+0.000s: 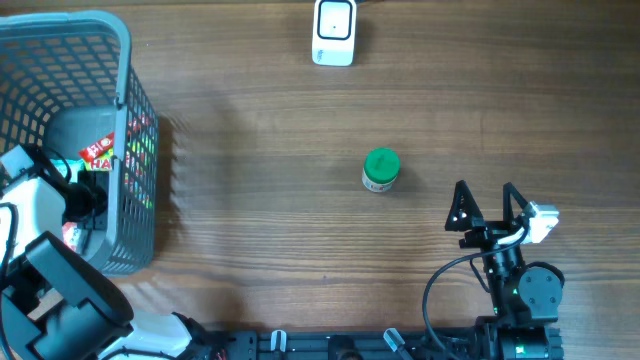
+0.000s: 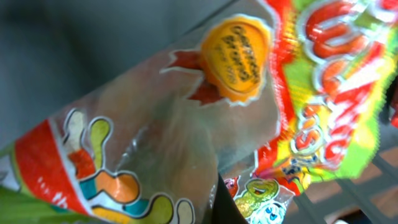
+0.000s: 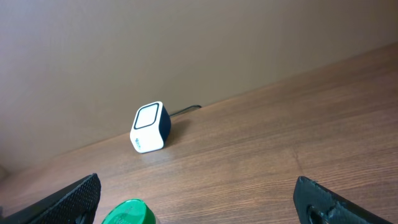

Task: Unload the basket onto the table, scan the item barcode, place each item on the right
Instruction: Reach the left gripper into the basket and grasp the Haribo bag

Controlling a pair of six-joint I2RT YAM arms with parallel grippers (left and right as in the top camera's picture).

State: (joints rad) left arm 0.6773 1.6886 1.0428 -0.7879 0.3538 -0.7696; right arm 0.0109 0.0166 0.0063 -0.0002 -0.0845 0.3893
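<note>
Reached far out to the left with the left arm [image 1: 40,200], left gripper [image 2: 219,208] closed tight and mostly hidden. Kept the right arm [image 1: 520,290] folded low, right gripper [image 1: 486,202] aimed forward, jaws spread wide, clasping nothing.

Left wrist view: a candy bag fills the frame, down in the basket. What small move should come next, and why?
Probably lift the left gripper straight up. It looks shut on the candy bag but sits inside the basket, whose walls would block any sideways move toward the scanner, which stands well apart from it.
</note>
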